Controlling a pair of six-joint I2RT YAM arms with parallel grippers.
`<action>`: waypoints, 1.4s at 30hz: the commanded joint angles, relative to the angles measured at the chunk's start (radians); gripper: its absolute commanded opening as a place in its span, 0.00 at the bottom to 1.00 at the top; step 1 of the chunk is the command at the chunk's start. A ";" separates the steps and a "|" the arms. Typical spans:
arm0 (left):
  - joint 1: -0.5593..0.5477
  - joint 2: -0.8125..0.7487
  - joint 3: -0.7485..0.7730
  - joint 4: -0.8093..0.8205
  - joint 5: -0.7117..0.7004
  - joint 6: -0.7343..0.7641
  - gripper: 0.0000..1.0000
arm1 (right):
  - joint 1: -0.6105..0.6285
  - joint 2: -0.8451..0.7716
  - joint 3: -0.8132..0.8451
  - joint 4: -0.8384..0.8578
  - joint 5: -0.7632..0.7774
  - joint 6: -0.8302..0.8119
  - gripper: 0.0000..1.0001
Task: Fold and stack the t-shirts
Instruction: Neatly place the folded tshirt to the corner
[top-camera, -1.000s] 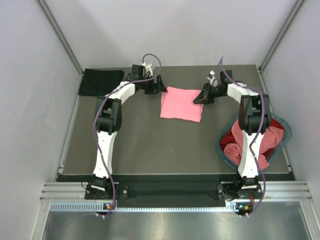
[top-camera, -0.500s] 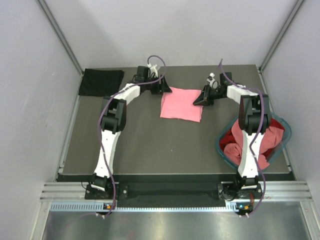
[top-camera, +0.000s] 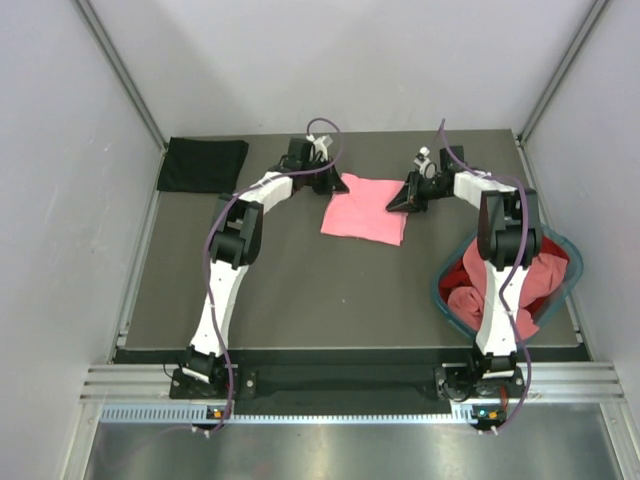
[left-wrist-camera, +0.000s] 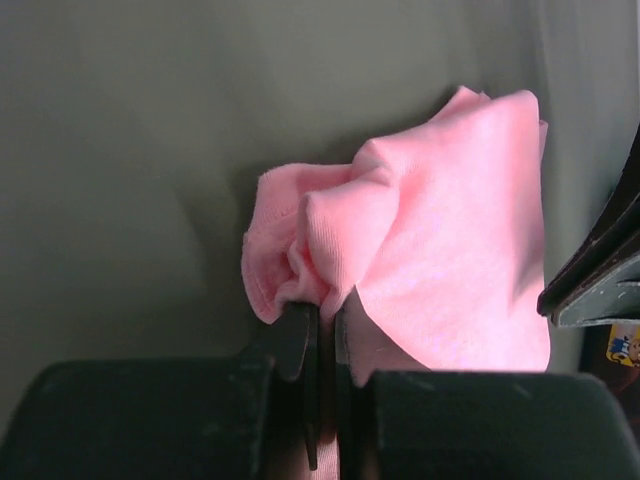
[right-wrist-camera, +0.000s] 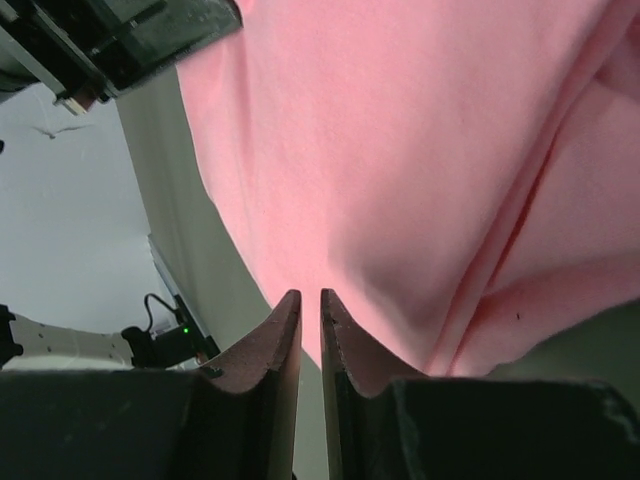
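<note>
Salmon pink knit cloth, soft and matte, forms a folded, roughly square salmon pink t-shirt (top-camera: 363, 208) lying at the far middle of the dark grey worktop (top-camera: 300, 290). The left hand (top-camera: 335, 183) is clamped on its far left corner, and the wrist view shows the fabric bunched into rounded puckers above the thin black fingers. The right hand (top-camera: 398, 200) sits at the shirt's right edge with its fingers drawn almost together; whether cloth is caught between them cannot be told. The step appears to be another fold or a lift toward a stack. It would probably go best with both hands moving at an even height and pace, because such limp fabric sags and creases wherever it is unsupported. A black t-shirt (top-camera: 203, 164) lies flat and folded at the far left corner. A round teal basket (top-camera: 437, 288) of hard plastic, near right, holds crumpled red and pink shirts (top-camera: 545, 275).
</note>
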 joint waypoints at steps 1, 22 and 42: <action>0.003 -0.001 0.037 -0.071 -0.075 0.046 0.00 | 0.011 -0.099 -0.029 0.001 0.016 0.005 0.13; 0.182 -0.434 0.031 -0.570 -0.657 0.603 0.00 | 0.206 -0.509 -0.246 -0.351 0.125 -0.069 0.15; 0.323 -0.391 0.223 -0.507 -0.804 0.812 0.00 | 0.215 -0.372 -0.149 -0.379 0.084 -0.095 0.14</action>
